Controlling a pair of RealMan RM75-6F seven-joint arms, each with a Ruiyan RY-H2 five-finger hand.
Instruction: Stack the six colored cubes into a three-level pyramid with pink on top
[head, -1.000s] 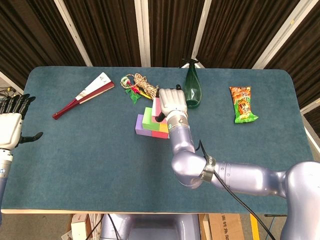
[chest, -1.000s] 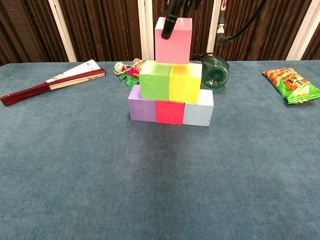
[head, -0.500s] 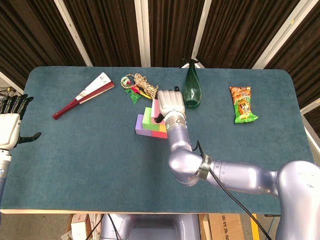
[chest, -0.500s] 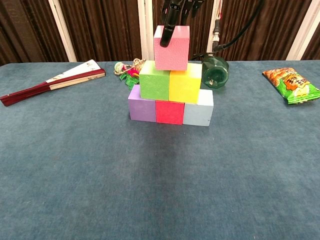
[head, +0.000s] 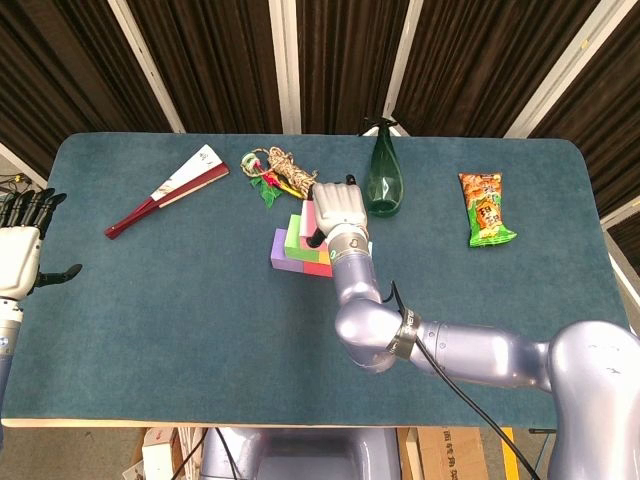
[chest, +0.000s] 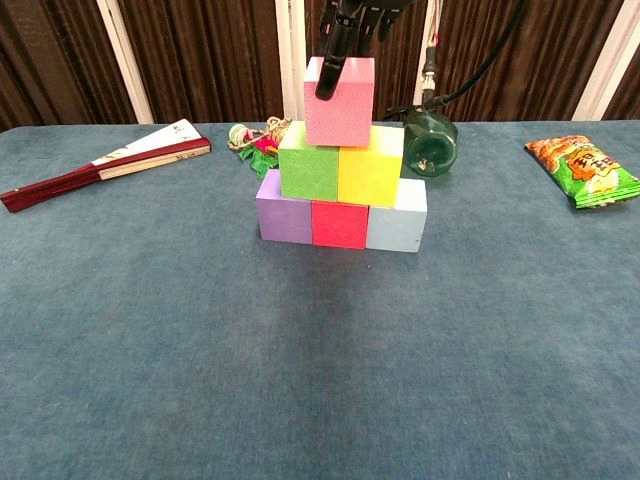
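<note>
A: Where's the pink cube (chest: 339, 102) at?

B: It's seated on the green (chest: 309, 172) and yellow (chest: 370, 170) cubes, which are set on the purple (chest: 284, 219), red (chest: 339, 224) and pale blue (chest: 397, 222) row. It's gripped from above by the right hand (head: 340, 206).

A: And the left hand (head: 18, 258)?

B: Held out at the table's (head: 180, 300) left edge, fingers spread, nothing held.
</note>
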